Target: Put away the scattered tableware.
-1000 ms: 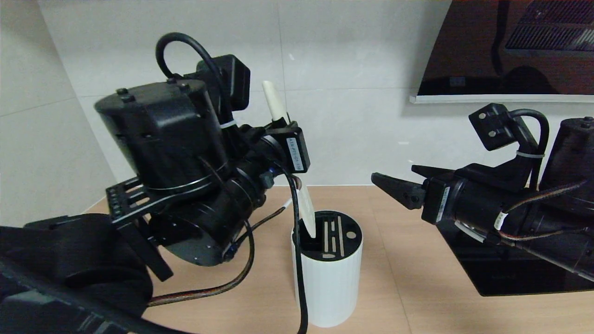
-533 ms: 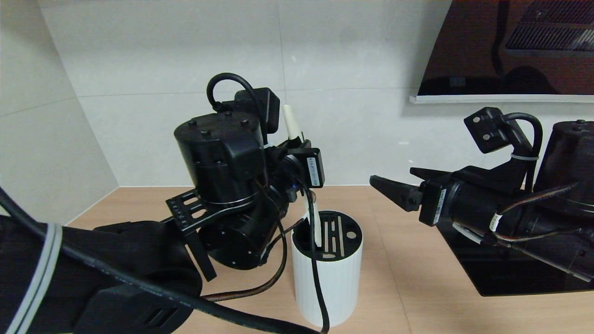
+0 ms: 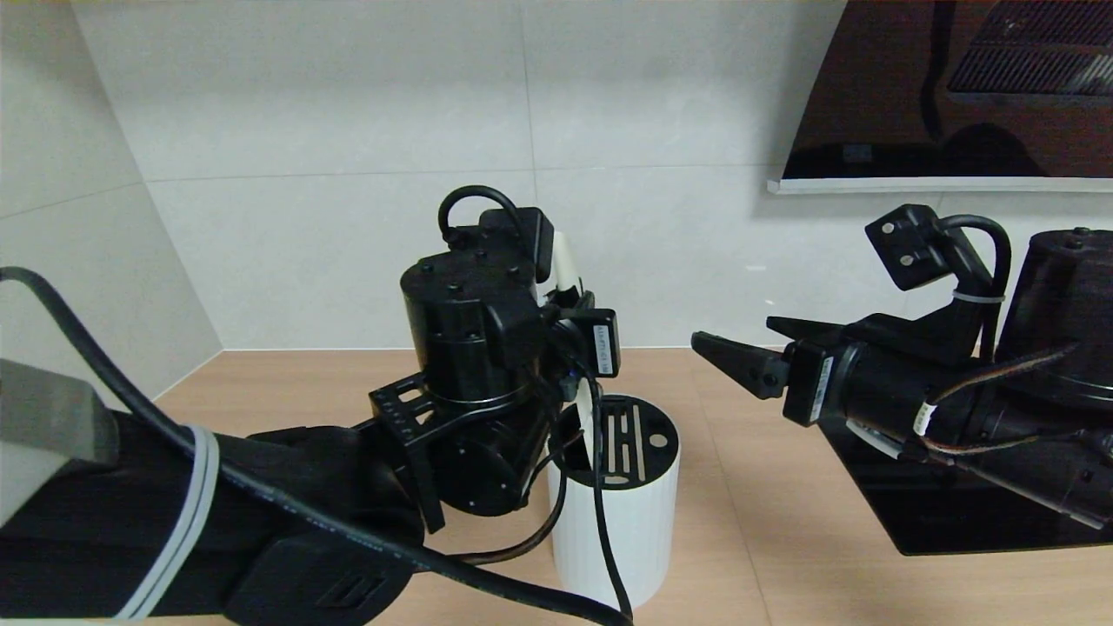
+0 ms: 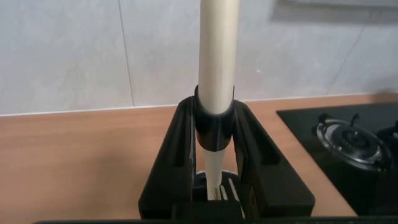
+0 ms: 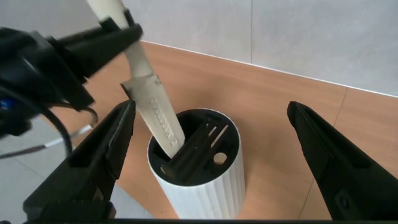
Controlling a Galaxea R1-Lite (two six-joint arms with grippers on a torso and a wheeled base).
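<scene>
While my left claw [image 4: 214, 124] clamps the knife [image 5: 151, 104] by its round handle, the blade tip sits in a slot of the ribbed white holder [image 3: 622, 522]. The knife looks light, stiff, smooth cream, maybe brittle; hold it by the handle. My right claw [image 3: 735, 335] is wide open and empty, just right of the holder.

knife [image 5: 155, 115] cream | holder [image 5: 205, 186] white ribbed, black top | counter [image 3: 756, 487] tan

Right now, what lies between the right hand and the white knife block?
Nothing: in the head view the open right hand hangs apart from the knife block, with bare wooden counter between them.
</scene>
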